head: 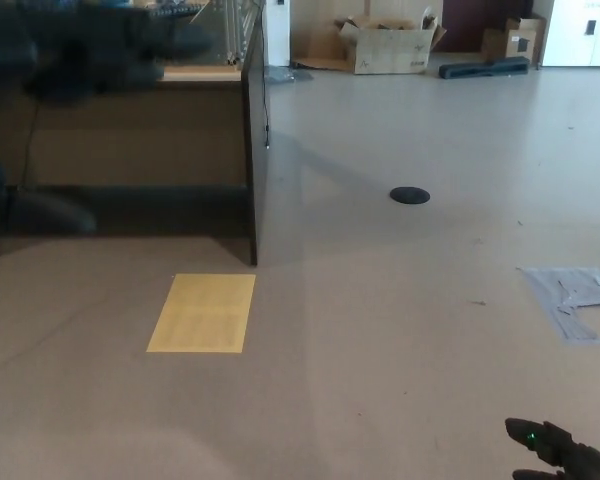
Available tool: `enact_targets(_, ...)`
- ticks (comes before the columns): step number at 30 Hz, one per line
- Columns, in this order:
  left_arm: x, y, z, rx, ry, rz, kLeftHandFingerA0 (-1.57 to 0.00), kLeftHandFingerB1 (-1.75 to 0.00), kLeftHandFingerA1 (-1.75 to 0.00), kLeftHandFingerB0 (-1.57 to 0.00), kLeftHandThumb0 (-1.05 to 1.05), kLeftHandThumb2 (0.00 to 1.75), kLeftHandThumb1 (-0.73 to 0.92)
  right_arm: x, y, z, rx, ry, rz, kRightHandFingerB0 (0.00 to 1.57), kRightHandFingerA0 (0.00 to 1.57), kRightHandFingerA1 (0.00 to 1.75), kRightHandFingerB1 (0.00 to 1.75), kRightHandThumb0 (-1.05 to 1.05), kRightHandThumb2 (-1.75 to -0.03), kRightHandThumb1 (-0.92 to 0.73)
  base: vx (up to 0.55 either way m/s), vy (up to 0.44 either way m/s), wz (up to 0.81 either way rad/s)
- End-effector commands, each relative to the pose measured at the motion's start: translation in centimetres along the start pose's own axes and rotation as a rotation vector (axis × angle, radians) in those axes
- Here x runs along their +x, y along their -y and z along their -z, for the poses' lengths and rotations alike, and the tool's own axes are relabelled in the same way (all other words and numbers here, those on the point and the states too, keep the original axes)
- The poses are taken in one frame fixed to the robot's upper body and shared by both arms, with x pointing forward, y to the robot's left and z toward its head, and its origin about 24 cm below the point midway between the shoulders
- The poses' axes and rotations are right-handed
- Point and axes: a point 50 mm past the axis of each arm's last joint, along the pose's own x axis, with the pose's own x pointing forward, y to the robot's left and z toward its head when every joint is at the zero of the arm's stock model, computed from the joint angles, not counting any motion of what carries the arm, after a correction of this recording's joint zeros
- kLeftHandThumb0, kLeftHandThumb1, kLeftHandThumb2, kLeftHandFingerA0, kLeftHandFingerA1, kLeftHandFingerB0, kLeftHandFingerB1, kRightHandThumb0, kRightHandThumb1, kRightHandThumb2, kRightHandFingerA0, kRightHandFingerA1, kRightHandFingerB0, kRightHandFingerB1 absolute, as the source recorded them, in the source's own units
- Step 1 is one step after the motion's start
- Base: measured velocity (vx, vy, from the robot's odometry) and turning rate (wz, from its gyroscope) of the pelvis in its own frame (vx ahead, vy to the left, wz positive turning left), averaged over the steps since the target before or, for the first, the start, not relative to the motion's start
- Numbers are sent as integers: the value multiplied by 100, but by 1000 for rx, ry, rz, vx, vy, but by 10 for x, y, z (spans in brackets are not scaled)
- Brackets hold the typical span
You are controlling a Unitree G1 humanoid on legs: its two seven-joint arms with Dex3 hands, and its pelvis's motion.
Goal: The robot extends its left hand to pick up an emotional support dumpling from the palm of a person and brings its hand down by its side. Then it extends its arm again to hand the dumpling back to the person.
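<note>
Neither the dumpling nor the person shows in the head view. A dark, see-through smear (90,45) lies across the top left corner over the desk; it looks like my left hand blurred in motion, and its shape cannot be read. At the bottom right corner, a black part of my right hand (558,455) with a small green light pokes into the picture. Too little of it shows to tell its state.
A wooden desk (130,130) with a dark side panel stands at the left. On the floor lie a yellow sheet (202,312), a round black floor cap (409,195) and a grey taped patch (575,300). Cardboard boxes (385,45) sit at the far wall.
</note>
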Motion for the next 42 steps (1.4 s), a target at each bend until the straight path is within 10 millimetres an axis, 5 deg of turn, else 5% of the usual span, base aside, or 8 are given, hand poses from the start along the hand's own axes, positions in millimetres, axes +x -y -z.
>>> enact_targets(1, -55, 133, 121, -519, -152, -266, 0, -5, -16, 0, -83, 90, 49, -26, -3, 39, 36, -66, 46, 0, 0, 48, 49, -34, -92, -36, 0, 0, 0)
enact_targets(3, -68, 162, 143, -524, -255, -334, 0, -9, -22, 0, -84, 93, 57, -30, -4, 45, 66, -73, 58, 4, 12, 42, 25, -65, -77, -45, 0, 0, 0)
enact_targets(14, -116, 253, 191, -582, -627, -519, -7, -37, -44, -2, -66, 91, 57, -40, -5, 57, 96, -78, 83, 6, 11, 41, 27, -65, -76, -45, 0, 0, 0)
enact_targets(32, -114, 271, 207, -658, -702, -473, -8, -37, -45, -1, -64, 92, 58, -48, -1, 63, 113, -80, 103, 0, 0, 49, 48, -34, -93, -36, 0, 0, 0)
enact_targets(33, -114, 271, 207, -649, -700, -467, -9, -38, -46, -1, -64, 92, 57, -48, -1, 63, 124, -79, 101, 5, 10, 41, 29, -65, -76, -44, 0, 0, 0)
enact_targets(38, -111, 271, 208, -643, -689, -471, -18, -26, -35, -12, -64, 63, 79, -47, 1, 61, 107, -73, 103, 5, 9, 41, 29, -67, -77, -45, 0, 0, 0)
enact_targets(39, -110, 270, 208, -631, -691, -466, -3, -47, -49, 0, -34, 106, 54, -48, 1, 60, 115, -67, 102, 6, 9, 41, 28, -66, -76, -45, 0, 0, 0)
enact_targets(42, -110, 269, 209, -620, -691, -466, -3, -47, -49, 0, -34, 106, 54, -47, 0, 60, 105, -66, 106, 0, 0, 49, 49, -35, -93, -35, 0, 0, 0)
